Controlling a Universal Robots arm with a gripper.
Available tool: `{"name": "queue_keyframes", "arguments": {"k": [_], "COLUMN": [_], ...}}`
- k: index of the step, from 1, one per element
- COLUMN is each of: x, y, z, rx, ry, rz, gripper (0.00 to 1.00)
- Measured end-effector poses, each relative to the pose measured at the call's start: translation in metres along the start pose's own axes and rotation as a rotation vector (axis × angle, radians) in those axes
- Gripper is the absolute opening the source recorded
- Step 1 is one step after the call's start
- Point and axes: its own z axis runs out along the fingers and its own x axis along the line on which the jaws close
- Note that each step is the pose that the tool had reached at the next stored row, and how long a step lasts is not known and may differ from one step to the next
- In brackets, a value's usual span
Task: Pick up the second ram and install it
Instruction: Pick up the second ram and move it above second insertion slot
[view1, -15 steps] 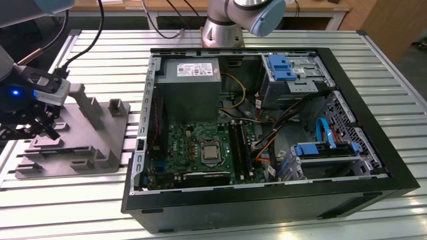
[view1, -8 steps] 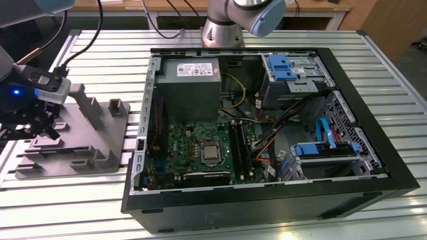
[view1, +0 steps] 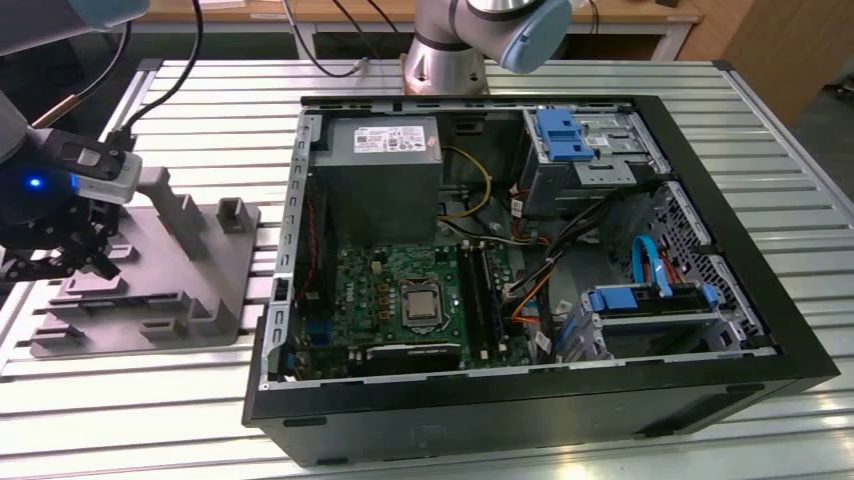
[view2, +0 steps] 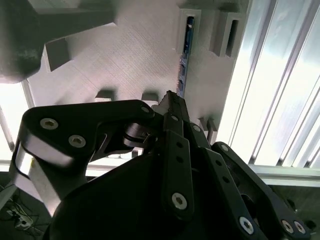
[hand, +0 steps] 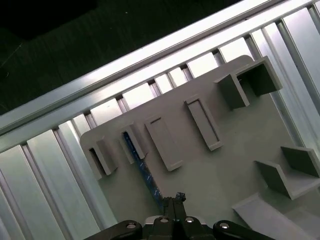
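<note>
Work centres on the grey fixture tray (view1: 200, 275), at the exterior view's left on the table (view1: 160, 410), beside the open computer case (view1: 534, 405). The second ram (hand: 142, 167) stands edgewise in a tray slot. The end effector (hand: 175, 198) hangs over one end of it, tips drawn together; I cannot tell whether they touch it.

arm (view1: 451, 45) reaches to exterior view's left | tool (view1: 94, 262) points down | fingers (view2: 175, 120) pressed together
</note>
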Motion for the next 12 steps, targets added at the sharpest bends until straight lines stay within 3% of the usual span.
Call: {"name": "queue_keyframes", "arguments": {"k": [8, 12], "x": [0.0, 0.0], "y": [0.0, 0.0], "z": [0.0, 0.0], "rx": [-0.0007, -0.003], "ry": [-0.0008, -0.0053], "rz": [-0.05, -0.073], "gripper": [0.1, 0.1]}}
